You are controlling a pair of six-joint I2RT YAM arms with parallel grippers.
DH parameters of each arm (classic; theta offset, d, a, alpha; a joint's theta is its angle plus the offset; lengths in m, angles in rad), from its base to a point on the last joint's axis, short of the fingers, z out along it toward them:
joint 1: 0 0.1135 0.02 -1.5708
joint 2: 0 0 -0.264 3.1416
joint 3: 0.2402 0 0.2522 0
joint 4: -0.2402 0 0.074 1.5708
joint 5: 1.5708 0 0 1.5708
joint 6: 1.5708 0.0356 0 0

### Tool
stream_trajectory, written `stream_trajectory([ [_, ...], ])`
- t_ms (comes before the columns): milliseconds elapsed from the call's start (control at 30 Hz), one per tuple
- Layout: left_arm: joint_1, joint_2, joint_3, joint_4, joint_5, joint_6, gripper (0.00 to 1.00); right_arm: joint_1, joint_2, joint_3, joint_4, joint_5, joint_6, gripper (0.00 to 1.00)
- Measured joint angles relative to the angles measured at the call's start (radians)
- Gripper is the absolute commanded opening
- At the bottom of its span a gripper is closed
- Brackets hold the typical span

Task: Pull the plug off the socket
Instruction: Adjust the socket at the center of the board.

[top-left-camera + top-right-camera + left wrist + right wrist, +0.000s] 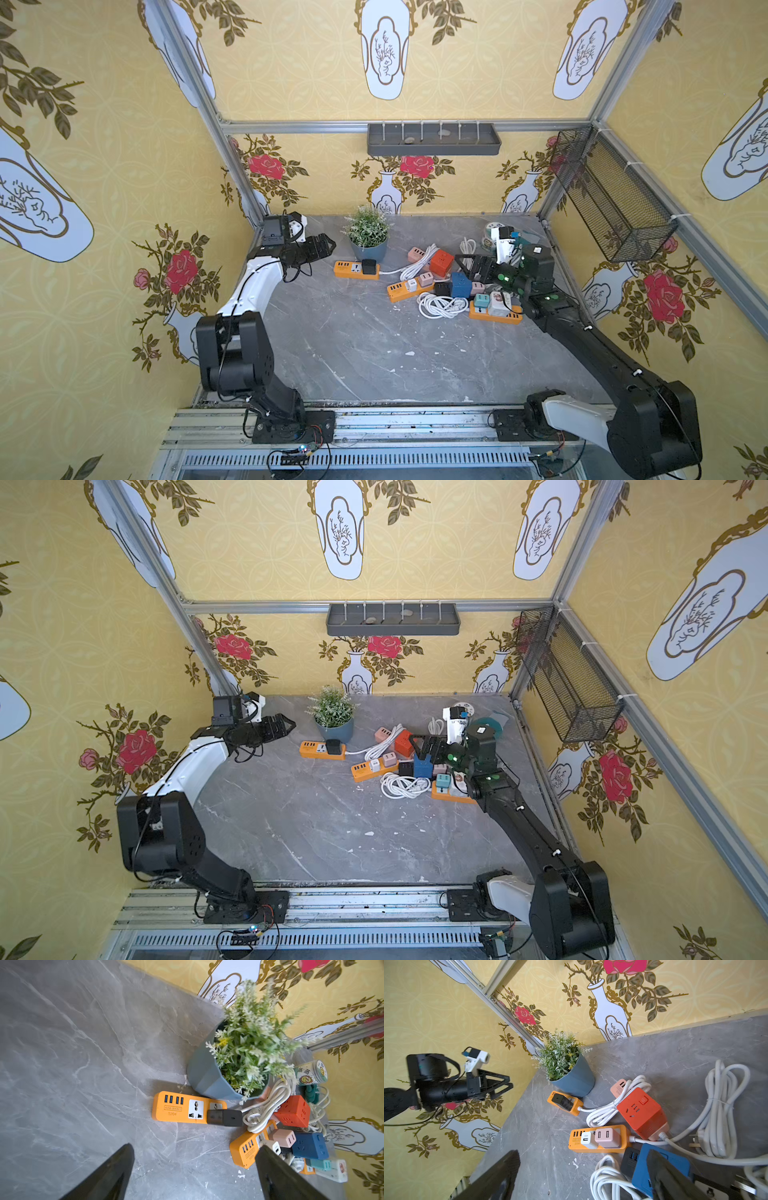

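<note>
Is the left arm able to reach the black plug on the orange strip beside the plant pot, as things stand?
Probably yes. The left gripper hovers open near the black plug, only bare table between them. The plant pot stands just behind the orange strip, which may crowd the approach.

Table (353,353): near edge and left side bare, open passage. Far-right part crowded with sockets (441,262) and coiled white cables (440,305). Potted plant (368,232) stands just behind orange strip (349,269) carrying black plug (368,266). Strip's left end and near side unobstructed.
</note>
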Motion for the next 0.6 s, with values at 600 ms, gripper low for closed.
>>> stream_trajectory([
  [600, -0.022, 0.614, 0.539, -0.114, 0.166, -0.124, 0.46, 0.013, 0.082, 0.080, -0.025, 0.076, -0.019, 0.98],
])
